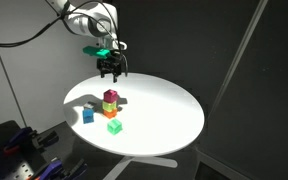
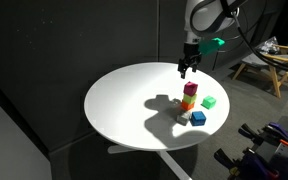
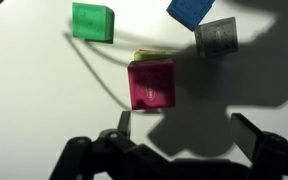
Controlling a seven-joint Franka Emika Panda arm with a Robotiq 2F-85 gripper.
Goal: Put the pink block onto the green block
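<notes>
In an exterior view the gripper (image 1: 109, 66) hangs above the pink block (image 1: 110, 97), not touching it, jaws apart and empty. The pink block tops a small stack, and the green block (image 1: 113, 127) lies on the table (image 1: 174, 110) near that stack.

In an exterior view the gripper (image 2: 187, 68) is again above the pink block (image 2: 190, 88), with the green block (image 2: 210, 102) beside the stack.

In the wrist view the gripper (image 3: 182, 120) is spread wide, gripping nothing. The pink block (image 3: 151, 84) lies just beyond the fingers (image 3: 124, 122), and the green block (image 3: 92, 21) sits apart from it.

bg: dark backdrop (image 1: 209, 40) | furn: round white table (image 2: 124, 100), wooden chair frame (image 2: 267, 62) behind | floor (image 2: 234, 125): grey | light: hard, sharp shadows on tabletop
</notes>
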